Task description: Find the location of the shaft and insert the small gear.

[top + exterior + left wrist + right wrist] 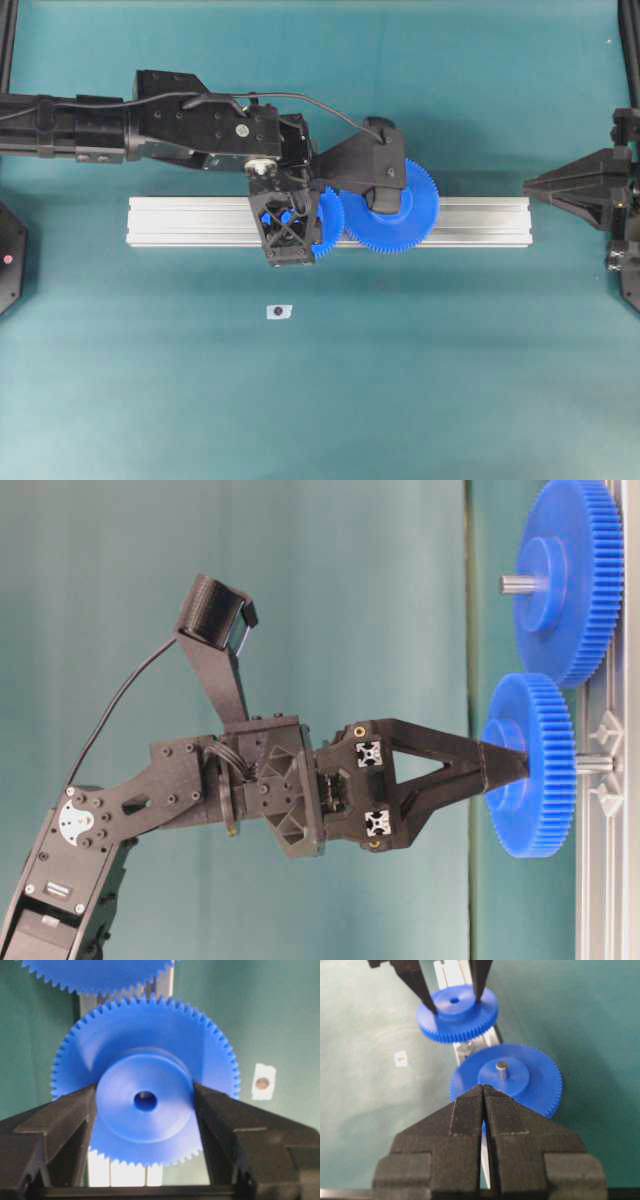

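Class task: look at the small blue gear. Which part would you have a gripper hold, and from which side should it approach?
Grip the raised round hub of the small gear, fingers on opposite sides, approaching face-on along its bore. The hub is smooth, unlike the fine-toothed rim, and this leaves the hole clear. The left gripper holds it so.

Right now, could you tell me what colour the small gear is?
Bright blue; the small gear shows best in the left wrist view.

Small gear [145, 1105]: smooth, slightly glossy blue plastic. Left gripper [145, 1110] fingers [60, 1125]: matt black plastic, finely ribbed. Rail [200, 222]: brushed silvery aluminium. Shaft [594, 764]: bright bare metal. Table [450, 380]: matt teal.
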Controlling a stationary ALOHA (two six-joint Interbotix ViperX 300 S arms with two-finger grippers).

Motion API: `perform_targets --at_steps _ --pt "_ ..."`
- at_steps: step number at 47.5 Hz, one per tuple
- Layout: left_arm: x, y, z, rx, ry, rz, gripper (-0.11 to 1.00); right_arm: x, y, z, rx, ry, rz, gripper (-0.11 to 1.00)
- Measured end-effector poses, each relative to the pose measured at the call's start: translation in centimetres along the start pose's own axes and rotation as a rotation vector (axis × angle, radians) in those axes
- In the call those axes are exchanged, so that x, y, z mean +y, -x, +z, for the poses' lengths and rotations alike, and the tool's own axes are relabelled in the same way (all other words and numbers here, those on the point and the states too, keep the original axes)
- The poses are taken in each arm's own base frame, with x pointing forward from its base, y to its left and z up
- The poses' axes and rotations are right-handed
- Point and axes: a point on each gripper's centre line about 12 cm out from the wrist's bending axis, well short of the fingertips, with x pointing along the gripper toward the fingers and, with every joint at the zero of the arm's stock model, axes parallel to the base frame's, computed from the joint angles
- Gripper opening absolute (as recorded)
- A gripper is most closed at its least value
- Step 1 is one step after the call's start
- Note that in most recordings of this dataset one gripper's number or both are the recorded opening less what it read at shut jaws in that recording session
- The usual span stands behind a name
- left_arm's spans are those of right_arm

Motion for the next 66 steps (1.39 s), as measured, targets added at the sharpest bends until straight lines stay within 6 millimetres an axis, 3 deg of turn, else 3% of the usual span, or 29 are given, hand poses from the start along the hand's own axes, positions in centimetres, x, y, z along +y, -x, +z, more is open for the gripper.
perform_targets --at_steps 43,52,66 --pt "0.0 0.3 0.1 0.008 -0.001 0.0 0.64 0.0 0.0 0.0 -0.003 0.002 0.0 0.0" --pt "0.3 0.6 0.1 0.014 0.004 0.002 0.85 0.0 0.0 0.0 -0.003 0.0 0.001 0.0" --pt "0.5 1.2 0.6 0.002 0.009 0.004 0.85 0.0 0.0 0.0 -0.001 0.0 0.002 0.0"
